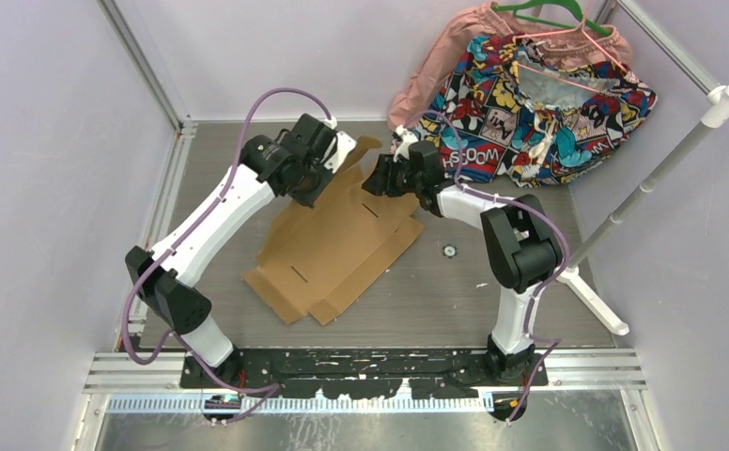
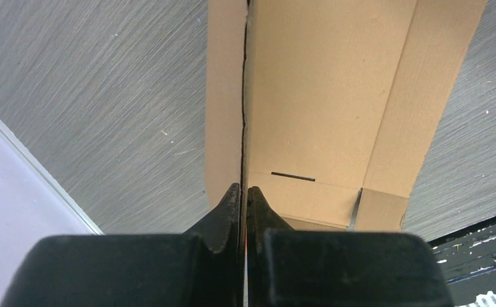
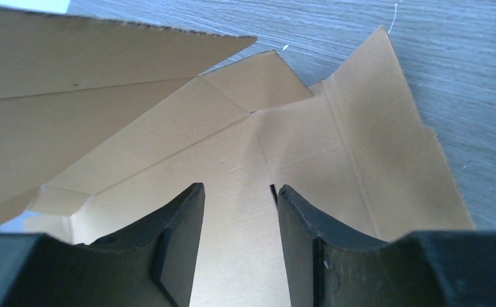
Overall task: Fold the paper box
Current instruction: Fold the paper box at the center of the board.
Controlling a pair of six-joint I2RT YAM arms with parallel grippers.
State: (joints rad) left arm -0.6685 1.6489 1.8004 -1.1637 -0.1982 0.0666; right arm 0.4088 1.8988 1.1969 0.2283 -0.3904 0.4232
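**Position.** The paper box (image 1: 337,249) was recorded as a die-cut sheet, mostly unfolded, on the worktop (image 1: 520,301) between the two arms. Its near end lay flat and its far end was raised off the surface.

**Left side.** The left end effector (image 2: 243,192) was closed on a far flap of the sheet. The flap was seen edge-on as a dark line running up from between the fingertips. It was held upright in this pinch, judged to be so that a wall could be creased along its score line.

**Right side.** The right end effector (image 3: 239,188) was seen with its fingers apart and nothing pinched. A panel's face showed through the gap. It was poised just over the far right part of the sheet, where several score lines met. This placing was judged to be for pressing the base down, or for taking the neighbouring flap, while the wall was propped from the left.

**Progress.** The near flaps and slits lay flat, so the fold was judged to be at an early stage.

**Surroundings.** A comic-print cloth (image 1: 539,113) hung at the far right, apart from the sheet.

**Risk.** Slippage or tearing at the thin pinch was judged possible.
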